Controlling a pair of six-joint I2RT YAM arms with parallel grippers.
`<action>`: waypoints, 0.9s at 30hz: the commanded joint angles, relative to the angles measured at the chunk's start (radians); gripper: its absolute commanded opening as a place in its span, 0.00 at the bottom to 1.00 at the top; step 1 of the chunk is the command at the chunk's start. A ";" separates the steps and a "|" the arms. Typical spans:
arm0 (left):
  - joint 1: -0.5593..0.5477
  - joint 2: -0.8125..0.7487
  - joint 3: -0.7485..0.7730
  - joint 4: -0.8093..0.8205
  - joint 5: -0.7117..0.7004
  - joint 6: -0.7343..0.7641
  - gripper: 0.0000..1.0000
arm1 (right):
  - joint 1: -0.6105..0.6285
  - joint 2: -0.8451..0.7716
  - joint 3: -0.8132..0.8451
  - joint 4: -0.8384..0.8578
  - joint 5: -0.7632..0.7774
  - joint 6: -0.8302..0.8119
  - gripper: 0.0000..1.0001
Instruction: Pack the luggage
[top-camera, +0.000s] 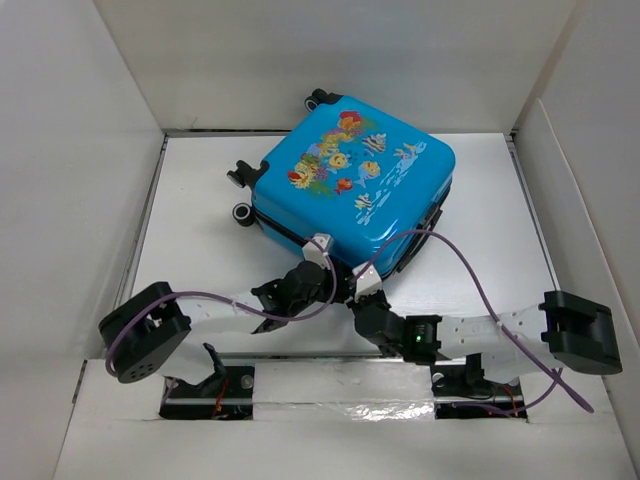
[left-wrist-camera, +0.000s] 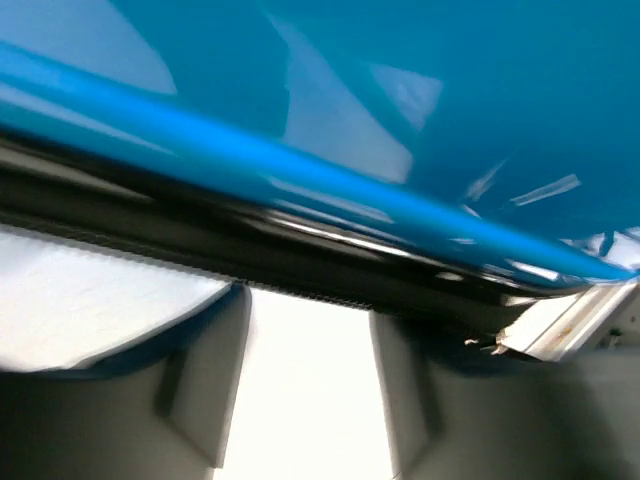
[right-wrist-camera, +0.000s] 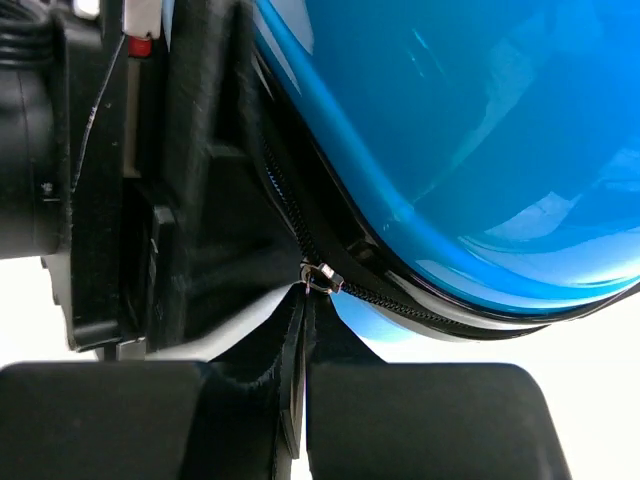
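white arms (top-camera: 480, 330), black joints (top-camera: 580, 335), purple cables (top-camera: 470, 272), green light (top-camera: 416, 338).

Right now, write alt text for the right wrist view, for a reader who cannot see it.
The right gripper, shut, pinches the black zipper pull at the seam of the glossy blue luggage, whose curved shell fills the upper right. The zipper track runs along the seam, and black robot hardware fills the left side.
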 joint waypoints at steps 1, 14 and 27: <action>0.089 -0.127 0.043 0.028 0.004 -0.001 0.51 | 0.087 -0.001 0.032 0.225 -0.160 0.064 0.00; 0.696 -0.609 0.161 -0.494 0.280 -0.129 0.95 | 0.060 -0.070 -0.054 0.229 -0.197 0.075 0.00; 1.025 0.001 0.546 -0.397 0.470 -0.149 0.94 | 0.050 -0.020 -0.032 0.224 -0.240 0.060 0.00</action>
